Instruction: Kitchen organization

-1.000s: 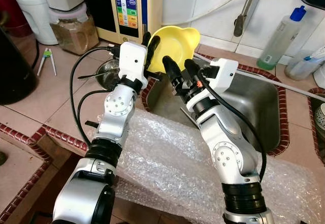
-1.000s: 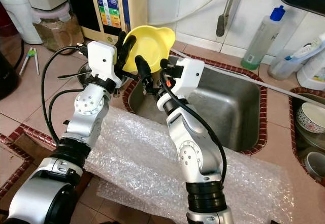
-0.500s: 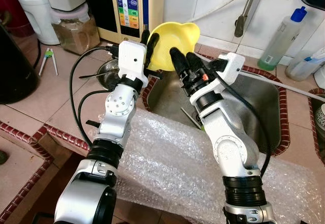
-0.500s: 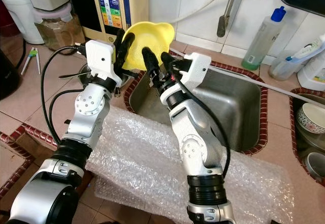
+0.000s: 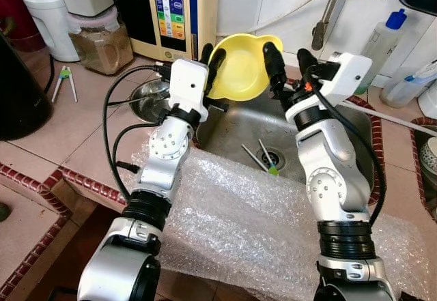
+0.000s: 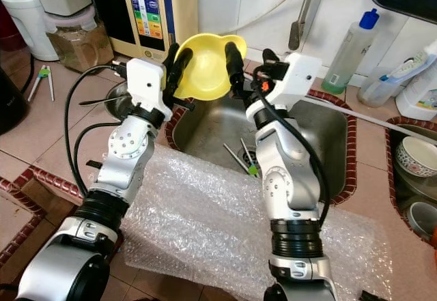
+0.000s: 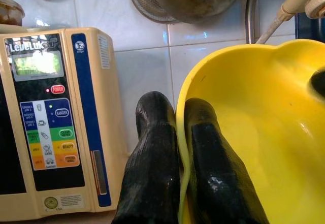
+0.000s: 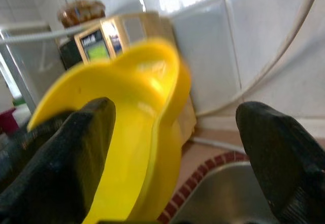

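Observation:
A yellow plastic bowl [image 5: 239, 72] hangs in the air over the back left corner of the steel sink [image 5: 355, 144]. My left gripper [image 5: 210, 59] is shut on the bowl's left rim, one finger inside and one outside, as the left wrist view shows [image 7: 177, 107]. My right gripper [image 5: 287, 54] is open at the bowl's right rim [image 8: 137, 132]. One of its fingers [image 8: 86, 132] sits against the bowl's inner side and the other finger [image 8: 274, 142] stands well apart outside it.
A sheet of bubble wrap [image 5: 259, 226] covers the counter in front of the sink. Two utensils [image 5: 268, 158] lie by the drain. A water ioniser [image 5: 181, 7], a jar [image 5: 99, 41] and a metal strainer [image 5: 147, 96] stand at back left, a soap bottle [image 5: 386, 45] at back right.
My right gripper has risen and swung from the bowl's right front to its right rim. The bowl, held by the left gripper, has shifted slightly right and tipped more open-side up.

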Tool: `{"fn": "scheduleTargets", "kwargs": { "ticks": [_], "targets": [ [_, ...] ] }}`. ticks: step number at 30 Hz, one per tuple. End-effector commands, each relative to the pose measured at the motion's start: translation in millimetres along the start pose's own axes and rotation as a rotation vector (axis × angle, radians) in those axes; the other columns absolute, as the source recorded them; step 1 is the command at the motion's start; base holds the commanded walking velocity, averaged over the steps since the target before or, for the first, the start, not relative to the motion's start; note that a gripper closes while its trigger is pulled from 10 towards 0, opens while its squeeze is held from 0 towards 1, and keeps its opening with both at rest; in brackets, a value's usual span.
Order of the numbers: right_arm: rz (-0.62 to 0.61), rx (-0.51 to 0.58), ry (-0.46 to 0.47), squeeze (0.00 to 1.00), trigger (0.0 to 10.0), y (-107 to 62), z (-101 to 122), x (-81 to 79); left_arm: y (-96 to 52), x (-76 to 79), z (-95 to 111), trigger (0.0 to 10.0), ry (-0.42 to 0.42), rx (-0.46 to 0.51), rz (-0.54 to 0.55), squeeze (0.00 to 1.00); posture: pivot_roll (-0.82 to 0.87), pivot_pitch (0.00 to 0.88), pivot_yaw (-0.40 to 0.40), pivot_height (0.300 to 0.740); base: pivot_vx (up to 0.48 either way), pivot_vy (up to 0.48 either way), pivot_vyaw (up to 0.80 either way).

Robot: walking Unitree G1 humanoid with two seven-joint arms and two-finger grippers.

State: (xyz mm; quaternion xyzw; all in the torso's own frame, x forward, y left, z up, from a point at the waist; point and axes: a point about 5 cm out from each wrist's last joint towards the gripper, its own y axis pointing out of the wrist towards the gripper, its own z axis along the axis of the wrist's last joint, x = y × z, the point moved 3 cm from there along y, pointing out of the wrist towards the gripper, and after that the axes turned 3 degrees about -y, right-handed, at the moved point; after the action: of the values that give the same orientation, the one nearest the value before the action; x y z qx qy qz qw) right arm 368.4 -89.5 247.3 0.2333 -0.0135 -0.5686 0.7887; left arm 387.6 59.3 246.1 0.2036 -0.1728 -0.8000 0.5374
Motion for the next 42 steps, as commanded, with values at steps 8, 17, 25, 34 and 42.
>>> {"fn": "scheduleTargets", "kwargs": {
  "ticks": [8, 17, 25, 34, 42],
  "targets": [
    [-0.088, -0.071, 0.047, 0.00, 0.0, -0.1, -17.6, 7.0, -0.8, 6.8, 3.9, 0.0, -0.005, 0.018, -0.021, 0.00, -0.01, 0.095, -0.025, 0.740, 0.000, 0.000, 0.00],
    [-0.257, -0.182, 0.140, 0.00, 0.0, -6.5, -35.9, 35.1, -1.3, 9.7, 3.5, 0.0, -0.009, 0.017, -0.029, 0.00, -0.01, 0.091, -0.026, 0.740, 0.000, 0.000, 0.00],
    [-0.351, -0.247, 0.242, 0.00, 0.0, -13.1, -50.5, 44.8, -2.0, 9.2, 2.8, 0.0, -0.005, 0.013, -0.033, 0.00, 0.00, 0.090, -0.023, 0.740, 0.000, 0.000, 0.00],
    [-0.376, -0.255, 0.242, 0.00, 0.0, -12.8, -50.0, 50.2, -2.6, 10.6, 1.1, 0.5, 0.002, 0.003, -0.043, 0.00, 0.00, 0.092, -0.023, 0.740, 0.000, 0.000, 0.00],
    [-0.446, -0.270, 0.224, 0.00, 0.0, -17.0, -53.0, 60.6, -10.0, 20.5, -11.2, 10.0, -0.058, -0.064, -0.128, 1.00, 0.00, 0.096, -0.018, 0.740, 0.000, 0.000, 0.00]
  ]
}}
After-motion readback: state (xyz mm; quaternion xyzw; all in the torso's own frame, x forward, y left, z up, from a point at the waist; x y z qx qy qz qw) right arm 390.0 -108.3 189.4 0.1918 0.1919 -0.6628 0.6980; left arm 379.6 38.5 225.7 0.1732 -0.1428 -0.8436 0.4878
